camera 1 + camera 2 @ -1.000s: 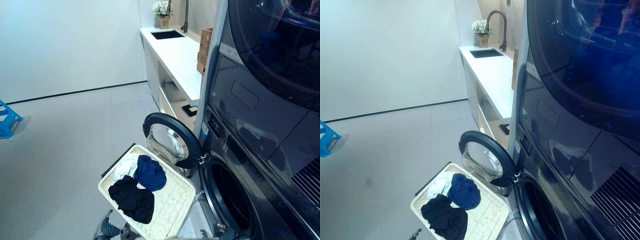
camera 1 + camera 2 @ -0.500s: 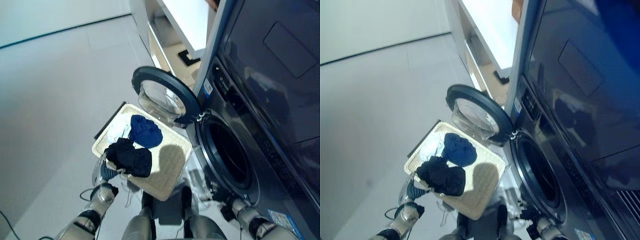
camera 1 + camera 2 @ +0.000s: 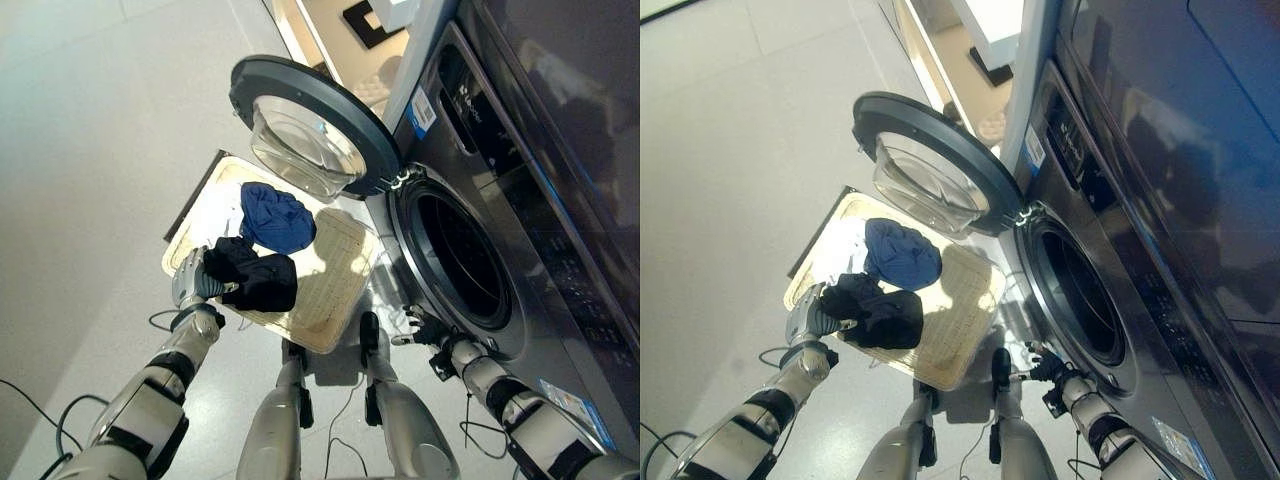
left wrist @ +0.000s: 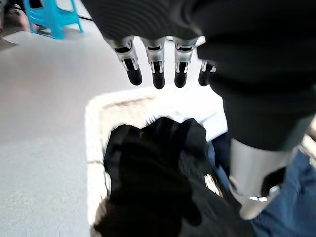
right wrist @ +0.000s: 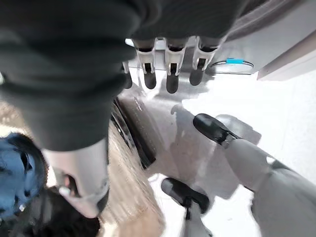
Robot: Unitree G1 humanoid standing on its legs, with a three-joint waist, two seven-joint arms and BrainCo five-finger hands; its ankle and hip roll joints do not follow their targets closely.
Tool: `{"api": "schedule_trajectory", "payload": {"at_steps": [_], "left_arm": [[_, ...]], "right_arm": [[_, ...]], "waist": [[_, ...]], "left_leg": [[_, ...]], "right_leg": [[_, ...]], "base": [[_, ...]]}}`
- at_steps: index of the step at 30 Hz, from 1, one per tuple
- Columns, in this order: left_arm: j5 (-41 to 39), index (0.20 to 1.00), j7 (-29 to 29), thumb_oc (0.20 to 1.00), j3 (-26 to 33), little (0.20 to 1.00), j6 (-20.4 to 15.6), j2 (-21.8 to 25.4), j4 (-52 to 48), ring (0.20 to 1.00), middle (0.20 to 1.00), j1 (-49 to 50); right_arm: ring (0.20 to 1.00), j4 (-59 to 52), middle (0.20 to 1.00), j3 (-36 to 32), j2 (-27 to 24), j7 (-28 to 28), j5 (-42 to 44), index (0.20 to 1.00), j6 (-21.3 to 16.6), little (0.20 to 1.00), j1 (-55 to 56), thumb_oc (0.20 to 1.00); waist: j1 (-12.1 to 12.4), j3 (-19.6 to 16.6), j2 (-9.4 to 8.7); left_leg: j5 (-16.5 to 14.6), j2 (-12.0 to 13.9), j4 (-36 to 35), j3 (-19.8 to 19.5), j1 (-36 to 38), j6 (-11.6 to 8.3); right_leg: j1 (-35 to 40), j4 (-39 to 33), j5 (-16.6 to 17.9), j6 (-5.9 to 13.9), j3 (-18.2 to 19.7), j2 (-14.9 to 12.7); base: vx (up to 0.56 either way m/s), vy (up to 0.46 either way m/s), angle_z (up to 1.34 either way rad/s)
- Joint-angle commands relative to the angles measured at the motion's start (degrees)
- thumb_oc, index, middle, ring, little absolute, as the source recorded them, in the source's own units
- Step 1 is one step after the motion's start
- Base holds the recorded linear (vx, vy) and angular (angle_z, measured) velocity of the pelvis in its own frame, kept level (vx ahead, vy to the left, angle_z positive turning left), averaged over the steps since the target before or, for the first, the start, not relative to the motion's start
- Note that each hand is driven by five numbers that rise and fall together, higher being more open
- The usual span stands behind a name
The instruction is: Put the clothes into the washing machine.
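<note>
Left eye view: washing machine point(image 3: 470, 260) stood with its door point(image 3: 310, 125) swung open, drum looked empty. All clothes sat in the pale woven basket point(image 3: 335, 300) on the floor point(image 3: 90, 150) just beside it: black garment point(image 3: 258, 280), blue garment point(image 3: 275, 218), white garment point(image 3: 212, 215). Left hand point(image 3: 192, 281) was at the black one's edge. Right hand point(image 3: 412, 325) hung low near the drum rim, carrying nothing.

Right eye view: same layout, pale grey smooth floor, white cabinet point(image 3: 985, 40) beyond the door.

Left wrist view: fingers straight and spread above the black cloth, not closed on it; blue stool point(image 4: 49, 17) far off.

Right wrist view: fingers straight, apart, empty.

Judgement: nothing loaded yet, all three pieces left
</note>
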Motion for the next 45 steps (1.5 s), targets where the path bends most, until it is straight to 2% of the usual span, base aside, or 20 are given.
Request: {"api": "schedule_trajectory", "payload": {"at_steps": [1,8,12,13,15,19,22,24,26,30,31,32,34,35,36,38,39,40,42,45], "left_arm": [[2.47,1.0,-0.98,1.0,-1.42,1.0,2.67,2.99,2.67,1.0,1.0,-1.63],[-0.51,1.0,-3.33,1.0,-3.49,1.0,6.08,3.12,4.73,1.0,1.0,-7.03],[-0.65,1.0,-7.79,1.0,-4.23,1.0,9.91,3.24,5.03,1.0,1.0,-8.64],[-2.01,1.0,-11.97,1.0,-4.94,1.0,12.53,3.48,5.59,1.0,1.0,-9.63],[-1.94,1.0,-14.27,1.0,-5.38,1.0,14.35,3.39,6.22,1.0,1.0,-10.18],[0.77,1.0,-16.97,1.0,-7.16,1.0,18.09,3.42,6.82,1.0,1.0,-11.74],[1.32,1.0,-17.53,1.0,-8.0,1.0,19.2,3.48,6.96,1.0,1.0,-12.39],[4.27,1.0,-18.42,1.0,-9.38,1.0,20.54,3.88,7.37,1.0,1.0,-13.75],[10.95,1.0,-20.9,1.0,-12.27,1.0,23.68,4.31,6.78,1.0,1.0,-14.95],[20.19,1.0,-27.89,1.0,-18.46,1.0,28.39,6.07,3.6,1.0,1.0,-17.67],[23.15,1.0,-30.02,1.0,-19.62,1.0,28.66,6.1,3.56,1.0,1.0,-18.45],[26.21,0.94,-32.0,0.94,-20.69,0.94,28.53,6.1,3.74,0.94,0.94,-19.1],[29.48,0.947,-33.65,0.947,-22.29,0.947,28.01,6.03,4.25,0.947,0.947,-19.85],[32.45,0.944,-35.59,0.944,-23.99,0.944,29.01,5.18,5.67,0.944,0.944,-20.82],[32.7,0.89,-35.78,0.89,-24.23,0.89,29.11,5.0,6.07,0.89,0.89,-20.94],[31.74,0.401,-36.19,0.401,-24.6,0.401,28.74,3.92,8.06,0.401,0.401,-21.49],[31.6,0.344,-36.15,0.344,-24.61,0.344,28.72,3.85,8.14,0.344,0.344,-21.53],[29.58,0.2,-35.55,0.2,-24.42,0.2,27.71,3.24,8.74,0.2,0.2,-21.75],[23.45,0.2,-33.18,0.2,-23.74,0.2,25.67,2.72,9.12,0.2,0.2,-22.07],[20.07,0.2,-30.83,0.2,-23.21,0.2,25.02,2.45,9.28,0.2,0.2,-22.2]], "right_arm": [[1.0,-2.04,1.0,2.29,-0.81,-0.36,2.2,1.0,-0.69,1.0,-0.83,1.0],[1.0,-6.11,1.0,4.0,-2.71,-1.01,3.33,1.0,0.69,1.0,-2.49,1.0],[1.0,-8.28,1.0,4.87,-3.43,-1.16,3.34,1.0,1.26,1.0,-2.58,1.0],[1.0,-9.63,1.0,5.24,-4.04,-1.29,3.74,1.0,1.74,1.0,-3.15,1.0],[1.0,-10.74,1.0,5.32,-4.63,-1.19,4.14,1.0,1.85,1.0,-3.46,1.0],[1.0,-13.54,1.0,5.63,-5.68,-1.28,5.35,1.0,2.67,1.0,-4.32,1.0],[1.0,-13.75,1.0,5.8,-5.75,-1.38,5.69,1.0,2.61,1.0,-4.55,1.0],[1.0,-14.61,1.0,6.0,-5.96,-1.63,6.41,1.0,2.58,1.0,-4.65,1.0],[1.0,-14.97,1.0,6.25,-6.33,-1.68,6.84,1.0,2.91,1.0,-4.84,1.0],[1.0,-15.71,1.0,6.66,-8.06,-1.7,6.39,1.0,3.19,1.0,-5.41,1.0],[1.0,-15.7,1.0,6.67,-8.21,-1.67,6.34,1.0,3.18,1.0,-5.65,1.0],[1.0,-15.68,1.0,6.74,-8.3,-1.68,6.43,1.0,2.99,1.0,-5.8,1.0],[1.0,-15.45,1.0,6.83,-8.36,-1.59,6.67,1.0,2.59,1.0,-6.1,1.0],[1.0,-14.67,1.0,7.25,-7.78,-1.34,7.29,1.0,1.73,1.0,-7.1,1.0],[1.0,-14.59,1.0,7.31,-7.59,-1.28,7.53,1.0,1.61,1.0,-7.28,1.0],[1.0,-14.02,1.0,7.87,-6.75,-0.81,8.56,1.0,1.32,1.0,-8.57,1.0],[1.0,-14.02,1.0,7.91,-6.71,-0.82,8.59,1.0,1.33,1.0,-8.63,1.0],[1.0,-14.28,1.0,7.94,-6.23,-0.95,8.79,1.0,1.7,1.0,-9.04,1.0],[1.0,-14.29,1.0,8.07,-5.91,-1.12,9.3,1.0,1.88,1.0,-9.42,1.0],[1.0,-14.31,1.0,7.96,-5.73,-1.21,9.61,1.0,2.06,1.0,-9.6,1.0]], "waist": [[-0.81,-0.82,-3.28],[-2.66,-0.82,-4.0],[-3.24,-0.82,-4.29],[-3.67,-0.82,-4.26],[-4.05,-0.82,-4.25],[-5.02,-0.82,-4.2],[-5.27,-0.82,-4.2],[-5.78,-0.82,-4.42],[-6.19,-0.82,-4.65],[-6.76,-0.82,-4.04],[-6.9,-0.82,-3.94],[-7.04,-0.82,-3.92],[-7.19,-0.82,-3.96],[-7.37,-0.82,-4.25],[-7.42,-0.82,-4.38],[-7.44,-0.82,-4.84],[-7.44,-0.82,-4.85],[-7.39,-0.82,-5.01],[-7.4,-0.82,-5.12],[-7.35,-0.82,-5.12]], "left_leg": [[-1.61,-4.4,5.02,-0.19,-4.81,0.43],[-1.08,-4.49,8.32,-0.03,-12.81,-0.4],[-1.57,-4.7,10.5,-0.39,-16.17,-0.51],[-1.72,-4.78,11.82,-0.48,-18.37,-0.6],[-1.94,-4.89,12.97,-0.51,-20.08,-0.59],[-1.91,-4.86,14.25,-0.16,-23.31,-0.7],[-1.82,-4.81,14.42,-0.09,-24.12,-0.78],[-1.69,-4.56,14.6,0.12,-25.62,-0.93],[-1.35,-4.34,14.05,0.06,-26.89,-1.04],[-0.03,-3.84,11.69,0.52,-28.48,-1.49],[0.17,-3.69,11.32,0.68,-28.85,-1.55],[0.26,-3.58,11.06,0.81,-29.11,-1.63],[0.34,-3.46,10.74,0.87,-29.43,-1.79],[0.57,-3.12,10.08,0.9,-29.92,-1.97],[0.68,-3.03,9.85,0.92,-29.99,-2.05],[1.42,-2.6,8.16,0.94,-29.89,-2.48],[1.46,-2.59,8.1,0.93,-29.9,-2.5],[1.8,-2.41,7.46,0.72,-30.02,-2.67],[2.11,-2.24,6.91,0.73,-30.09,-2.86],[2.43,-2.09,6.45,0.83,-30.11,-2.99]], "right_leg": [[-6.33,4.48,1.45,3.59,0.89,0.28],[-14.19,5.71,3.06,3.32,0.99,0.28],[-17.26,6.27,3.58,3.29,1.19,0.26],[-19.25,6.75,3.84,3.25,1.37,0.19],[-20.82,7.21,4.02,3.23,1.47,0.17],[-23.99,7.8,4.51,3.15,1.93,0.34],[-24.83,7.85,4.75,3.15,2.09,0.38],[-26.27,7.83,5.09,3.23,2.3,0.46],[-27.74,7.54,5.53,3.24,2.76,0.84],[-29.83,6.81,6.24,3.35,2.97,1.25],[-30.28,6.7,6.34,3.39,2.96,1.26],[-30.59,6.57,6.42,3.42,2.91,1.25],[-30.94,6.34,6.58,3.49,2.83,1.25],[-31.51,6.01,6.81,3.63,2.61,1.24],[-31.56,5.88,6.86,3.68,2.56,1.28],[-31.54,5.04,7.11,3.77,2.31,1.54],[-31.56,5.02,7.12,3.77,2.29,1.54],[-31.75,4.85,7.21,3.77,2.07,1.6],[-31.91,4.64,7.3,3.81,1.86,1.61],[-31.95,4.49,7.33,3.77,1.66,1.65]], "base": [[0.0,0.024,-0.12],[0.0,0.021,-0.04],[0.0,0.0,0.0],[-0.01,0.021,-0.04],[-0.01,0.017,-0.1],[-0.01,0.022,-0.07],[-0.01,0.016,-0.06],[-0.01,-0.006,-0.08],[0.0,-0.008,-0.02],[0.0,0.008,-0.05],[0.0,0.0,0.0],[0.0,0.0,0.0],[0.0,-0.049,0.05],[-0.01,-0.074,0.03],[-0.01,-0.078,0.01],[-0.01,-0.052,-0.01],[0.0,-0.057,0.01],[0.0,-0.047,0.02],[0.0,-0.036,0.04],[0.0,-0.024,0.09]]}}
